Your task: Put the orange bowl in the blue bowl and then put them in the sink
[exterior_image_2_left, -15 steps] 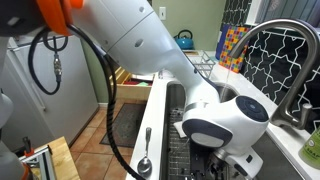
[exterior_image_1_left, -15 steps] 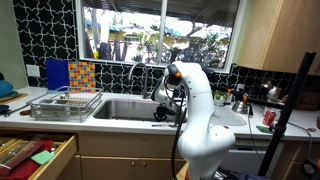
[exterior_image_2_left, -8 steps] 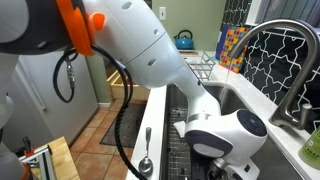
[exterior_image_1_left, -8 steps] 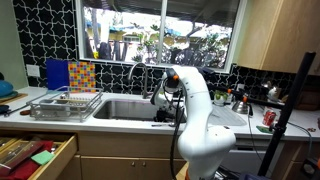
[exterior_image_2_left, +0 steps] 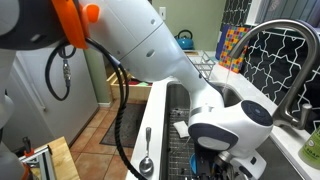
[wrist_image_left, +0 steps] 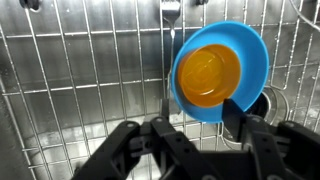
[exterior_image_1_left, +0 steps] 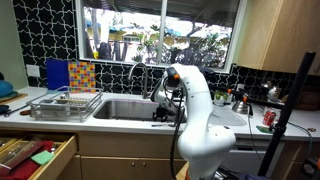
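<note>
The orange bowl point(wrist_image_left: 207, 77) sits inside the blue bowl point(wrist_image_left: 256, 55), down in the sink point(wrist_image_left: 80, 80). The end effector point(wrist_image_left: 198, 128) is spread wide, holding nothing.

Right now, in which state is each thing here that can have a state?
orange bowl: upright, nested inside the blue bowl.
blue bowl: upright, down in the sink over its wire grid, holding the orange bowl.
pincer: open, one finger in front of the blue bowl's rim.
drawer: pulled open.
</note>
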You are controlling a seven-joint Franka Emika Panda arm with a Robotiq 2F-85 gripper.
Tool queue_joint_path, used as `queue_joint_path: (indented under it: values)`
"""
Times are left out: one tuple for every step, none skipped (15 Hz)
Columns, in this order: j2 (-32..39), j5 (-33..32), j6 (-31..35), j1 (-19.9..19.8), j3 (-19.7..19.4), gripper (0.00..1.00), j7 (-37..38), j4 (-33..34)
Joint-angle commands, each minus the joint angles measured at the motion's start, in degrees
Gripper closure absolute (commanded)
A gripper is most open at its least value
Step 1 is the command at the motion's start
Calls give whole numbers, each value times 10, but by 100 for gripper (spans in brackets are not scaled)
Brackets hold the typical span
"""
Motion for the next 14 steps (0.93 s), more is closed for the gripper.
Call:
queue_joint_path:
  values:
    - [-60,-41,-37,16,-21,8,34,-31]
    - [-80,-53,-41,21,-26,2,35,-39]
    - [-97,-68,-40,24,-32,0,34,-45]
    - [-115,-80,-41,27,-35,0,29,-49]
    - [-133,-104,-39,35,-45,0,35,-56]
    - [-151,-126,-42,42,-53,0,43,-61]
    - [-167,-149,-42,50,-62,0,55,-65]
    - [-181,-168,-46,55,-68,0,65,-68]
    - [-196,-182,-54,59,-72,0,74,-72]
    - [-209,-193,-62,63,-74,0,81,-73]
    - [-221,-204,-74,67,-76,0,91,-75]
    - [-230,-220,-96,70,-80,0,103,-74]
    - [-236,-234,-115,73,-82,0,116,-70]
    - [-210,-202,-92,63,-74,0,88,-50]
